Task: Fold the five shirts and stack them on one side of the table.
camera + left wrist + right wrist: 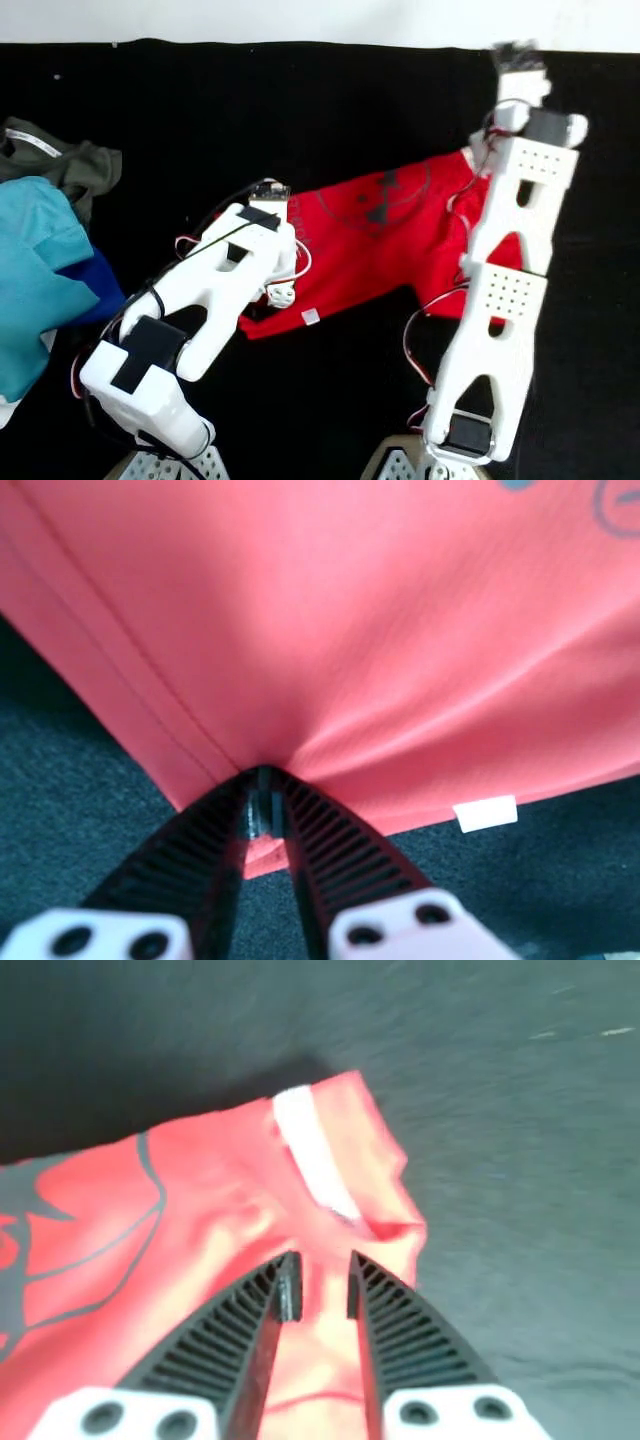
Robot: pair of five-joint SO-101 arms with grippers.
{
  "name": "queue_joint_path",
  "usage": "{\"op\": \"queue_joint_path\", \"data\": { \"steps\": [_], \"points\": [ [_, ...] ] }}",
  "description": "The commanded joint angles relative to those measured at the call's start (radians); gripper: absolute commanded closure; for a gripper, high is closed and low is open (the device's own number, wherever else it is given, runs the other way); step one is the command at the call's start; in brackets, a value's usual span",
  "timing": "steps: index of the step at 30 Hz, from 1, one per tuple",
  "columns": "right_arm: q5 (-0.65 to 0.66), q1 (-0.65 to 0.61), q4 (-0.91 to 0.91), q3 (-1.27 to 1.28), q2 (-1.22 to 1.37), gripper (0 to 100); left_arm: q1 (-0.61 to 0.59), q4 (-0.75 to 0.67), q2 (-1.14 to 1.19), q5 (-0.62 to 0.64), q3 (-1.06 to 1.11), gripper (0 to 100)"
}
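A red shirt (380,230) with a dark round print lies spread across the middle of the black table (300,100). My left gripper (272,200) is at the shirt's left end. In the left wrist view this gripper (262,782) is shut on the red shirt (350,630) just inside its hem, and the cloth puckers into the pinch. My right gripper (480,160) is at the far right end. Its fingers (318,1272) are part open above the red shirt (150,1210) near the white neck label (312,1165).
A pile of shirts sits at the table's left edge: a teal one (35,270) on top, an olive one (70,160) behind it and a blue one (95,285) beneath. A small white tag (486,813) hangs at the red shirt's near hem.
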Motion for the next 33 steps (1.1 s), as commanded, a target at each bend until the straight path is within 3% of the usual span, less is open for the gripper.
{"op": "queue_joint_path", "data": {
  "steps": [1, 8, 16, 24, 33],
  "points": [
    [-0.005, 0.033, 0.018, 0.05, -0.191, 90.9, -0.016, -0.023, -0.001, 0.005, 0.004, 99],
    [0.003, 0.042, 0.015, 0.68, -0.705, 90.9, -0.016, -0.025, 0.001, 0.005, 0.004, 99],
    [0.308, 0.03, 0.008, 1.452, -1.093, 90.3, -0.016, -0.025, 0.002, 0.005, 0.004, 99],
    [0.457, 0.03, -0.094, 1.856, -1.167, 74.4, -0.016, -0.032, 0.002, 0.005, 0.004, 99],
    [0.502, 0.03, -0.348, 2.045, -1.159, 73.5, -0.016, -0.032, 0.002, 0.005, 0.005, 99]
  ]
}}
